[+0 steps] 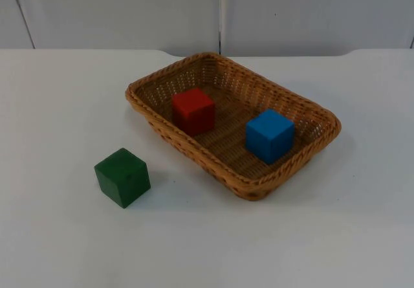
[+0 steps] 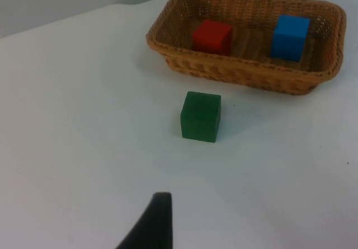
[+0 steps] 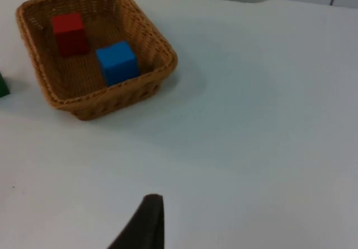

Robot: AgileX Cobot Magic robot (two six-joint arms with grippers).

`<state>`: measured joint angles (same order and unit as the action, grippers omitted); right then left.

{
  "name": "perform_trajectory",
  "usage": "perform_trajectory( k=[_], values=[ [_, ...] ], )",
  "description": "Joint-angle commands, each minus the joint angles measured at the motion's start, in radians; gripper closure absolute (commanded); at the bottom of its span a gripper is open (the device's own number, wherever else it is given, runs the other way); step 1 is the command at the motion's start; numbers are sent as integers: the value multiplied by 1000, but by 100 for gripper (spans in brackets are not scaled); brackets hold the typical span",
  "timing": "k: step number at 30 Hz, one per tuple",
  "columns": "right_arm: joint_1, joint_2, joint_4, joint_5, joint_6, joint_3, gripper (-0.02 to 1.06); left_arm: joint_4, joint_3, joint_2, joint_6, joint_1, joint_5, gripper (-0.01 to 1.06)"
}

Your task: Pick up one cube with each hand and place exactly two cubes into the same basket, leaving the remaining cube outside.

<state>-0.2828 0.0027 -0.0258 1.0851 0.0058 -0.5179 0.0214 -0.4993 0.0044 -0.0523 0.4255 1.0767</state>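
Note:
A woven wicker basket point(image 1: 294, 158) stands in the middle of the table. Inside it sit a red cube point(image 1: 193, 110) towards its left end and a blue cube point(image 1: 270, 135) towards its right end. A green cube point(image 1: 122, 177) rests on the table outside the basket, just off its front-left side. In the left wrist view my left gripper point(image 2: 151, 226) hangs back above bare table, well short of the green cube point(image 2: 201, 116), with the basket point(image 2: 240, 75) beyond. My right gripper point(image 3: 142, 226) waits far from the basket point(image 3: 120, 98); the red cube point(image 3: 69, 33) and blue cube point(image 3: 117, 62) lie inside it.
The white table top point(image 1: 58, 100) spreads wide on every side of the basket. A grey partition wall point(image 1: 129, 10) closes the far edge.

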Motion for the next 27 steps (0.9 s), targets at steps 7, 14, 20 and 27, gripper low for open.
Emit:
perform_trajectory(
  k=[7, 14, 20, 27],
  values=[
    [158, -3, 6, -7, 1, 4, -1, -3, 4, -4, 7, 4, -2, 0],
    [221, -3, 8, -7, 1, 4, -1, -3, 4, -4, 7, 4, -2, 0],
    [219, -3, 8, -7, 1, 4, -1, -7, 4, -4, 7, 4, -2, 0],
    [219, -3, 10, -7, 1, 4, -1, -7, 4, -4, 7, 4, -2, 0]
  ],
)
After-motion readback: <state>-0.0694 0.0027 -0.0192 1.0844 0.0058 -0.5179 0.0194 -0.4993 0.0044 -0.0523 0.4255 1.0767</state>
